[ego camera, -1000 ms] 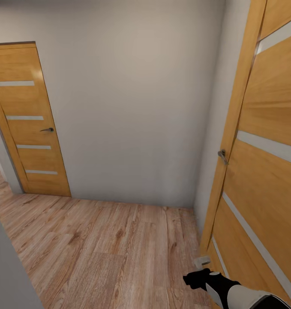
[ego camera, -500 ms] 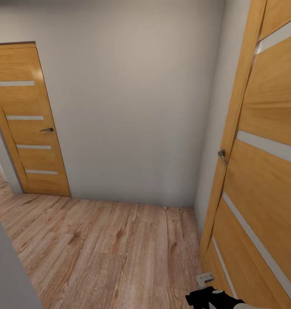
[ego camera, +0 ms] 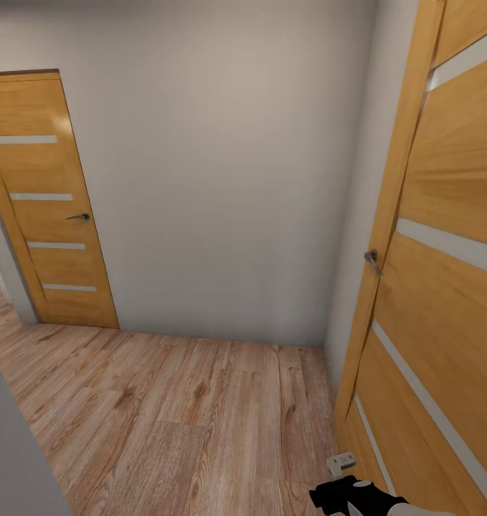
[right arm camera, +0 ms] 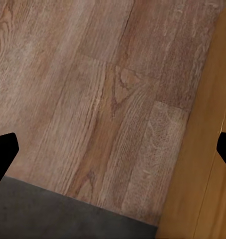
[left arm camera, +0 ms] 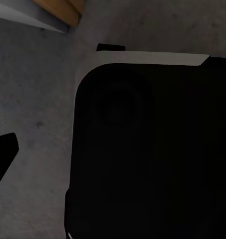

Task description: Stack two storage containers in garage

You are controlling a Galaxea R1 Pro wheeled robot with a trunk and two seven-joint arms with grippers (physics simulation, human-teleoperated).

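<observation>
Evidently the robot is between rooms: at far left a closed wooden door [ego camera: 46, 201] stands in a grey wall [ego camera: 221, 179]. Plank flooring [ego camera: 171, 423] runs to a second wooden door [ego camera: 444, 287] on the right, its handle [ego camera: 372, 261] within reach. Low beside it hangs the right gripper [ego camera: 336, 494], fingertips wide apart and empty. Whether the left gripper is spread, I cannot tell. No storage container appears nearby.

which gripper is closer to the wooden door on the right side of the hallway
Right. The right gripper sits low beside the foot of the near door, whose wood edges its wrist view. The left gripper hangs over grey concrete floor, no door beside it.
</observation>
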